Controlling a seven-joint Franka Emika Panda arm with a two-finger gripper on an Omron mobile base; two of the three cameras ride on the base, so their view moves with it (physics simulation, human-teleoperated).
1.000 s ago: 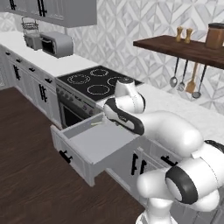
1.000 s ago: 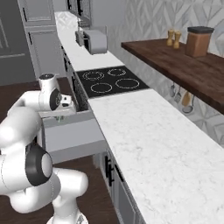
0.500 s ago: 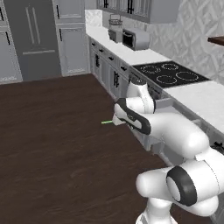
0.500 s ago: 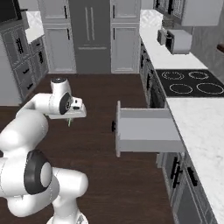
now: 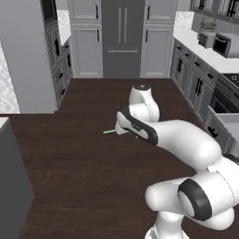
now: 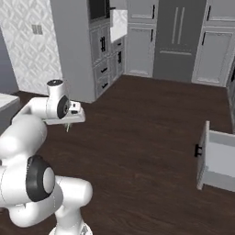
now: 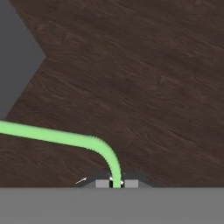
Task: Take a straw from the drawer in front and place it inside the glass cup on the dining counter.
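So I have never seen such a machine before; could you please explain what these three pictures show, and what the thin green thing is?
The machine is a white robot arm with dark joints, standing on a base that drives. Two pictures come from cameras on that base, behind the arm to its left and right. The third comes from a camera on the hand, looking down at the dark wooden floor. The arm's two fingers are shut on a thin, pale green straw; it also shows poking out beside the hand. On the right stands an open light grey drawer with a black handle.
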